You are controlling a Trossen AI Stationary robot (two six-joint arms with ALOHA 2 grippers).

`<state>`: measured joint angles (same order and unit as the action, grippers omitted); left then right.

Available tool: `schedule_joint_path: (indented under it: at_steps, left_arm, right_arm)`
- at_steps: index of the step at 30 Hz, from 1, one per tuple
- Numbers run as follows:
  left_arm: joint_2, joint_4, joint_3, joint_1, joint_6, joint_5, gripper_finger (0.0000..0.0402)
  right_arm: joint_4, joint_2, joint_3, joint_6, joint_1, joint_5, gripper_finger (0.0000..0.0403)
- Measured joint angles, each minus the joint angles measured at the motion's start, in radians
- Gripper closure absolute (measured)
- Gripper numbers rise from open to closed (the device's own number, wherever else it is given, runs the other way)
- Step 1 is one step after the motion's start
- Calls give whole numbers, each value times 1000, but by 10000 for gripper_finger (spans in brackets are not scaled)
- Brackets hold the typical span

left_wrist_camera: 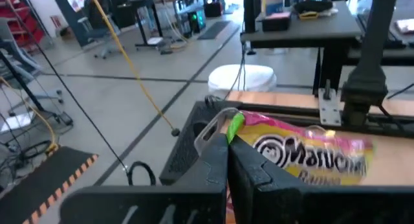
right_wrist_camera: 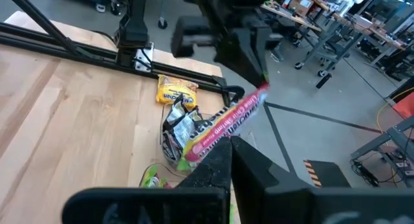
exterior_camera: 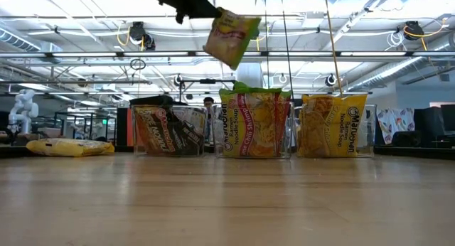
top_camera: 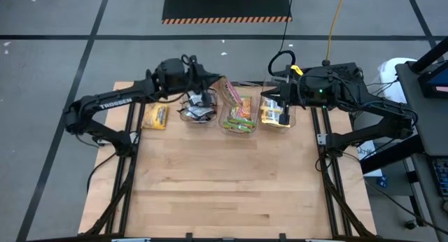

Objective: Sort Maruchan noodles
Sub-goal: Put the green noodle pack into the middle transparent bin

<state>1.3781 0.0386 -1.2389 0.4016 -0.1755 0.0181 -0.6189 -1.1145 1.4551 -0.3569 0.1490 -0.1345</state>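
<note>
My left gripper (top_camera: 215, 83) is shut on a lime-green and pink Maruchan packet (exterior_camera: 231, 36), high above the middle one of three clear bins. The left bin (exterior_camera: 168, 131) holds black packets, the middle bin (exterior_camera: 254, 125) lime-green and pink ones, and the right bin (exterior_camera: 334, 125) yellow ones. One yellow packet (top_camera: 155, 116) lies flat on the table, left of the bins. My right gripper (top_camera: 283, 109) hovers shut over the right bin with nothing in it. My left gripper pinches the packet's green sealed end (left_wrist_camera: 234, 123) between its two fingers, coming almost level from the table's left. The packet is lifted clear and hangs tilted past and below the fingertips (right_wrist_camera: 253, 67).
The three bins stand in a row near the table's far edge (top_camera: 231, 82). The near half of the wooden table (top_camera: 231, 193) is bare. Black frame rails (top_camera: 329, 172) run along both sides.
</note>
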Motion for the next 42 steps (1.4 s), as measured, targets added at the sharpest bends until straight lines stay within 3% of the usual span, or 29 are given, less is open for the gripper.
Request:
schedule_joint_path:
  at_steps: [8, 16, 28, 35, 42]
  left_arm:
    - [153, -155, 0, 26, -6, 105, 402]
    - [293, -197, 1, 20, 31, 116, 402]
    - [309, -158, 1, -49, 45, 114, 402]
    - [310, 18, 1, -102, 27, -19, 402]
    - [309, 32, 1, -145, 10, -88, 402]
  right_arm:
    - [-1, 0, 0, -8, 0, -23, 403]
    - [-26, 0, 0, -22, 0, -80, 403]
    - [-30, 0, 0, -23, 0, -79, 403]
    - [-30, 0, 0, -23, 0, -78, 403]
    - [-29, 0, 0, -23, 0, -78, 403]
